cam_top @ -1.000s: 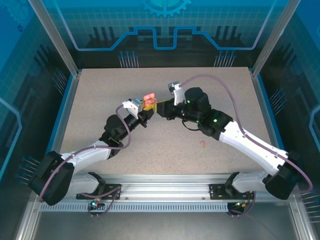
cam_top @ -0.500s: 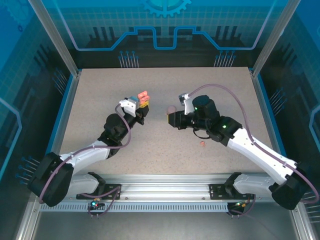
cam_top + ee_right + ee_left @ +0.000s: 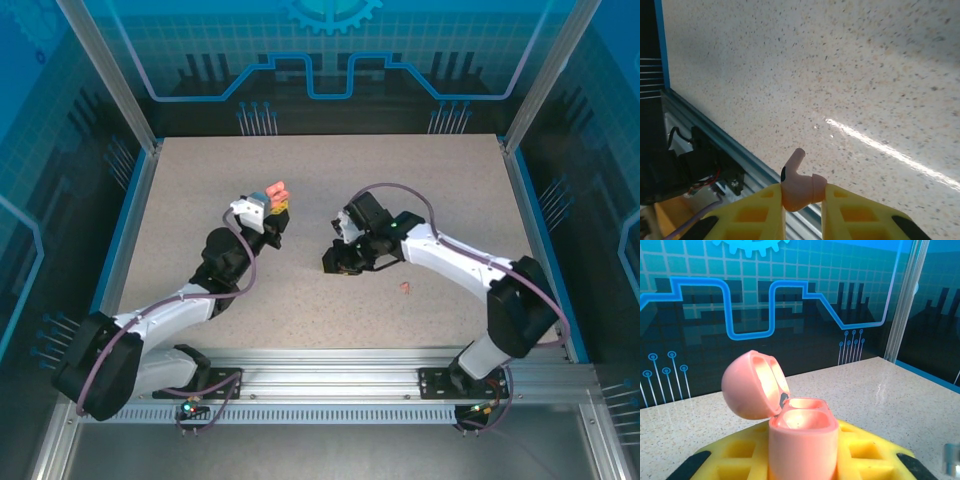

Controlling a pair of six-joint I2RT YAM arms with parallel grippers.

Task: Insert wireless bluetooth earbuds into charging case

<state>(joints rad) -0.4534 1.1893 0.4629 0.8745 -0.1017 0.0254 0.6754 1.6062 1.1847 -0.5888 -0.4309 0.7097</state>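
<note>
Over the table [image 3: 450,200] your left gripper [image 3: 282,208] holds the seemingly empty charging case [image 3: 800,440], right gripper [image 3: 803,200] pinches one earbud [image 3: 799,187]; loose earbud [image 3: 404,287] at its 4 o'clock.

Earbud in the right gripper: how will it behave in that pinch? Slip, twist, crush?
Probably light and rigid: the earbud is tiny and looks like smooth moulded plastic. Likely slippery and apt to pivot, since the right gripper pinches only its rounded bulb, with the stem sticking up free. If dropped it may roll a little, then settle on its stem.
</note>
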